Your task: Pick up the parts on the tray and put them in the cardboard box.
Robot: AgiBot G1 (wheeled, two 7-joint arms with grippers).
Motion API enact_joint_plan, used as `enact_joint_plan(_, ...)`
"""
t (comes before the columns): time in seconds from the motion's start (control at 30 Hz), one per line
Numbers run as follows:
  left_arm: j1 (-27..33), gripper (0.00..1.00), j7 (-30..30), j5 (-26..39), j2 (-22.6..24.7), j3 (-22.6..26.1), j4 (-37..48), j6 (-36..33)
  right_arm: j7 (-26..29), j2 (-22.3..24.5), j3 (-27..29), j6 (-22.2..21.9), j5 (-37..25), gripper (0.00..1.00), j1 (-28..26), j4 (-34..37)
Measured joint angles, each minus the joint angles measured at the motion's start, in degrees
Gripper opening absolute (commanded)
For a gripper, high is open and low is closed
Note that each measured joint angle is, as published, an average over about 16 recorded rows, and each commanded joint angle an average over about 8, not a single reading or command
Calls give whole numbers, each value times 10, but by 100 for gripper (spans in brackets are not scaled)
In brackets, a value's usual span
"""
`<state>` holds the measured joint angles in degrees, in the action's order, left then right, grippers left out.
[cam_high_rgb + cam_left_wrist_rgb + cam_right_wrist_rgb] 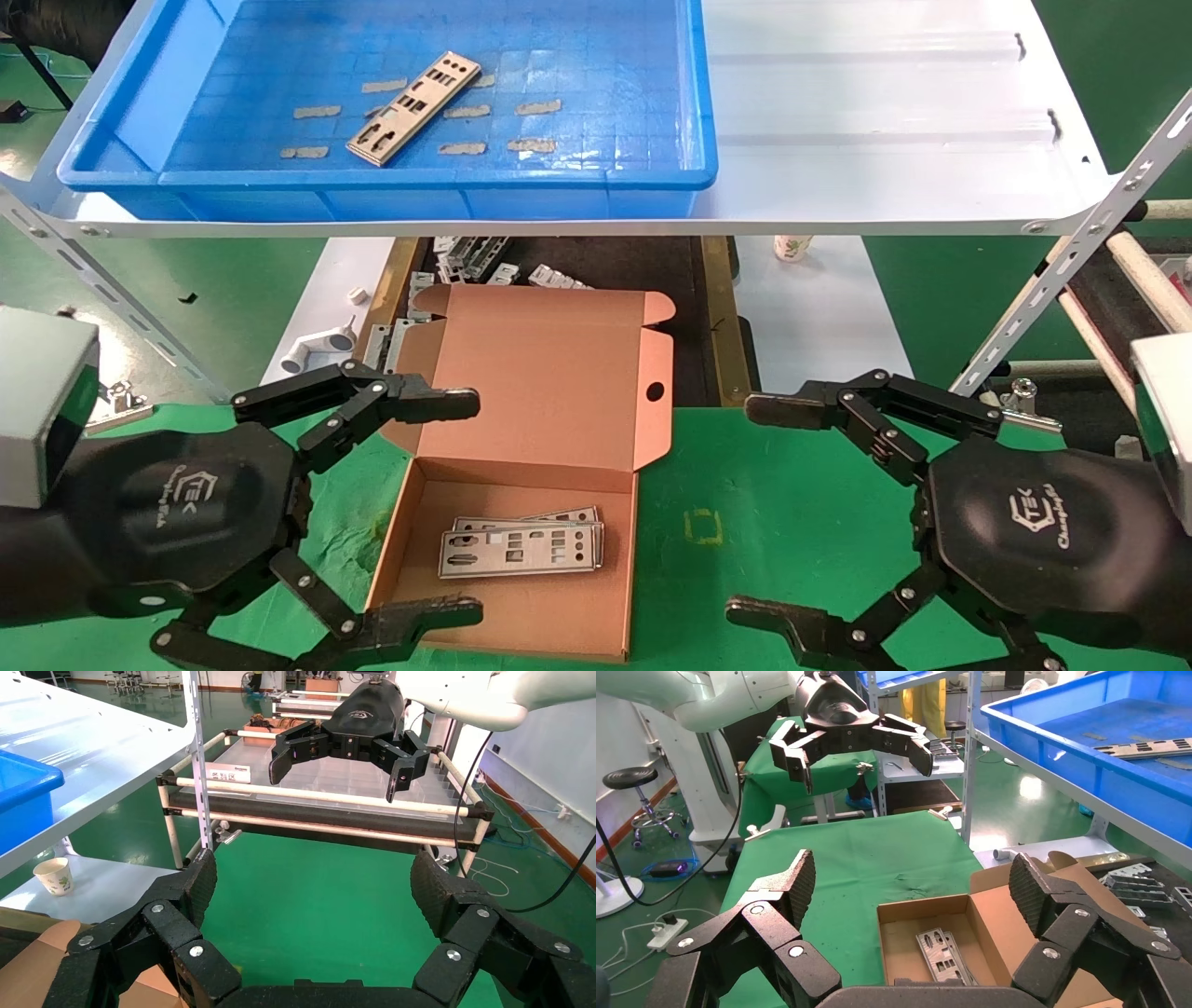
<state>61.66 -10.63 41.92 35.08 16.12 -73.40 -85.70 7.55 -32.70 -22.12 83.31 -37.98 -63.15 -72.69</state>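
Lying: 2 parts [521,550] in cardboard box [549,391]

1 part [413,107] in tray [130,112]; 2 (stacked) in open cardboard box [549,391].

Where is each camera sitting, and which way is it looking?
Head view: from the robot's head, looking down at the brown cardboard box, bright-blue plastic tray and both open end effectors, left and right.
Left wrist view: from the left arm, looking across the green mat; its own left end effector frames the right end effector beyond.
Right wrist view: from the right arm, looking past its own right end effector at the box and left end effector.
Shared: head and right wrist views both show the silver-grey metal plates in the box.
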Motion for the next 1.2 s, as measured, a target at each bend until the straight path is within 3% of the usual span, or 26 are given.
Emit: enact_joint_plan(1.2, 0, 100, 0, 0, 0, 0, 0, 0, 0, 0, 0, 0, 0, 100, 0, 0)
